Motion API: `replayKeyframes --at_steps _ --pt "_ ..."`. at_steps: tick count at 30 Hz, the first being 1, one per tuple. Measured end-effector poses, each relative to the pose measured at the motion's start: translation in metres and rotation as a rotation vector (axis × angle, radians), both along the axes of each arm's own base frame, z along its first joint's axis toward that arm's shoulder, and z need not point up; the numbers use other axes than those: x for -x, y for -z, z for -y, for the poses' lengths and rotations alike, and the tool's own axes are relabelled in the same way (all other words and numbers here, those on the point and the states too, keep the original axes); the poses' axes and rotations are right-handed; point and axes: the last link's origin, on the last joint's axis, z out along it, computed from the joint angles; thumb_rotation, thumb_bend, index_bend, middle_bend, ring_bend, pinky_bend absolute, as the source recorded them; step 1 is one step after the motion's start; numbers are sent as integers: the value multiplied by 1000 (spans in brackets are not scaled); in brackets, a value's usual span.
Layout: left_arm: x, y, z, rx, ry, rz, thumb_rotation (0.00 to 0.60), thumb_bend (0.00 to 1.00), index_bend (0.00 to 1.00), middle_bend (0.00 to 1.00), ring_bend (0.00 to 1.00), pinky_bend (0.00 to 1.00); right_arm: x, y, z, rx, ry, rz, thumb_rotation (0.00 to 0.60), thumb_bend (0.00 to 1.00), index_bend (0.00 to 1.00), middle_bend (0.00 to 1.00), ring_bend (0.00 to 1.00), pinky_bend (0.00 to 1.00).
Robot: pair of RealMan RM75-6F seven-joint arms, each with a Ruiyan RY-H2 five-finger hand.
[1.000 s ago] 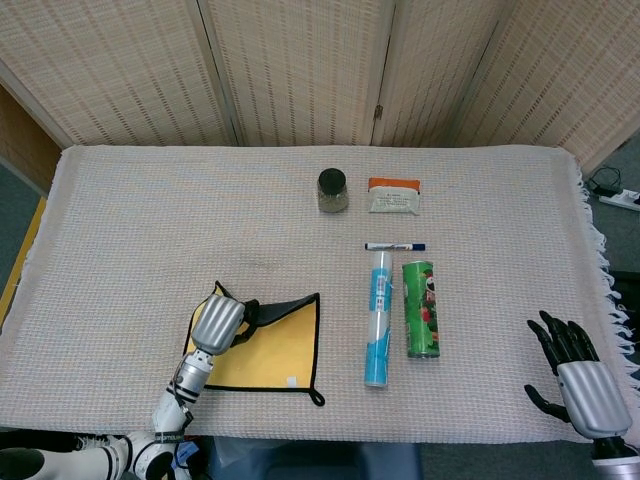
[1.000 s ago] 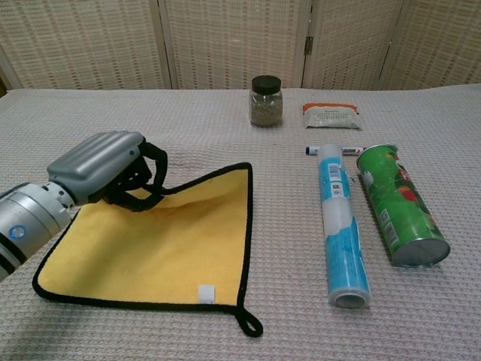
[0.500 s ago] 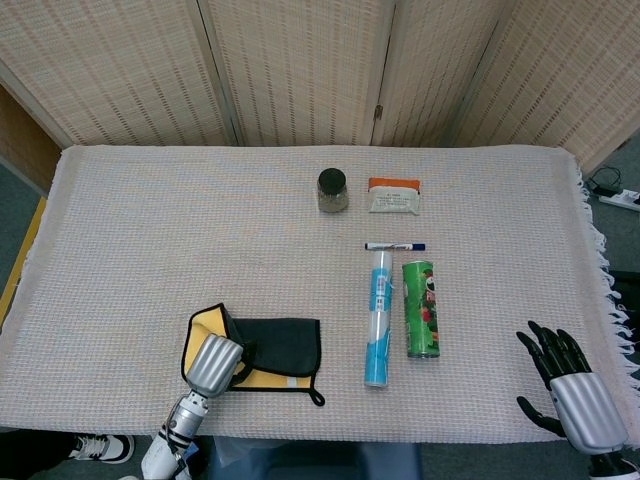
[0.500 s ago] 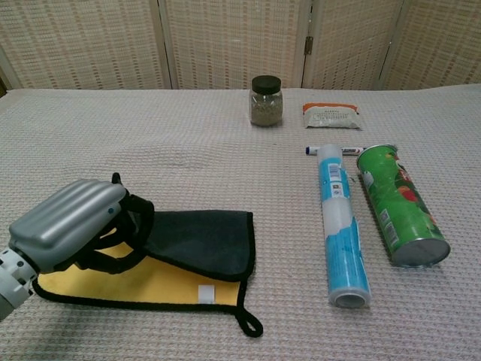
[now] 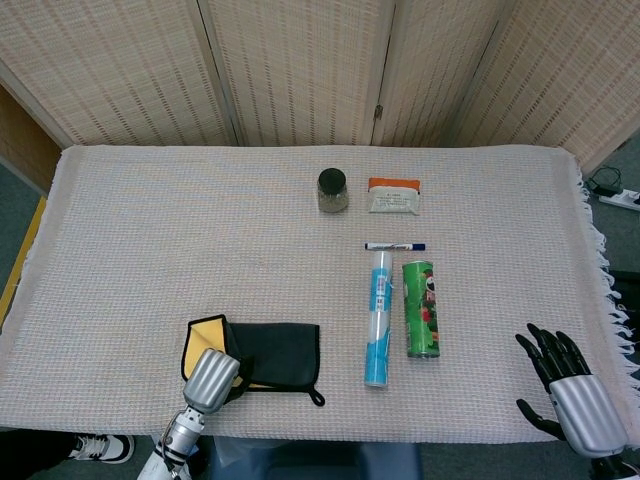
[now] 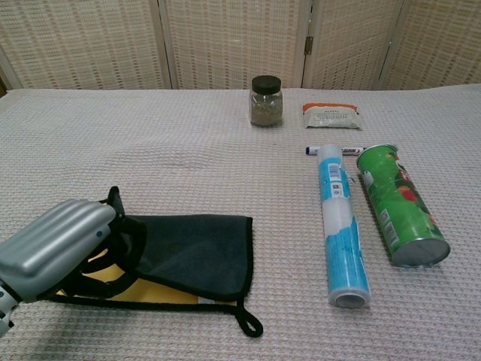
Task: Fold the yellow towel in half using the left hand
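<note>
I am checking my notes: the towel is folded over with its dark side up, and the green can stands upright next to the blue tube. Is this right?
Not quite. The green can lies on its side, beside the blue tube, as the chest view shows. The towel is indeed folded dark side up.

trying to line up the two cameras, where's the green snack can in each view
Head view: the green cylindrical snack can lies right of centre, lengthwise, between the table's middle and its near edge.
Chest view: the same can lies at the right, its closed metal end toward the camera.
Shared landmark: the blue-and-white tube lies alongside it, on its left in both views.
</note>
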Motion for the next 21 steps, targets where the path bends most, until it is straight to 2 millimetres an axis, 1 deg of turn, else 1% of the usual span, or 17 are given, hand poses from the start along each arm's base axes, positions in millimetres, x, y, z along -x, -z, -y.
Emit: replayKeyframes --at_steps 1,3,8,12,17,21 --pt "1 0 2 4 -4 3 600 537 721 1000 1000 1000 0 0 0 -1 -1 -2 600 310 0 0 0 0" --pt "2 -1 5 16 -16 11 600 537 665 1000 1000 1000 0 1 0 -2 -2 -7 600 310 0 0 0 0" --pt "7 -5 9 32 -34 33 600 538 466 1000 1000 1000 -1 2 0 -2 -6 -13 600 310 0 0 0 0" --pt "10 -8 6 33 -44 43 600 536 319 1000 1000 1000 -1 1 0 2 -4 -12 600 310 0 0 0 0" --pt "12 -12 2 41 -54 53 600 536 197 1000 1000 1000 -1 -1 0 10 -2 -6 600 310 0 0 0 0" --pt "12 -14 1 51 -55 58 600 534 153 1000 1000 1000 -1 -4 -1 19 -5 2 600 311 0 0 0 0"
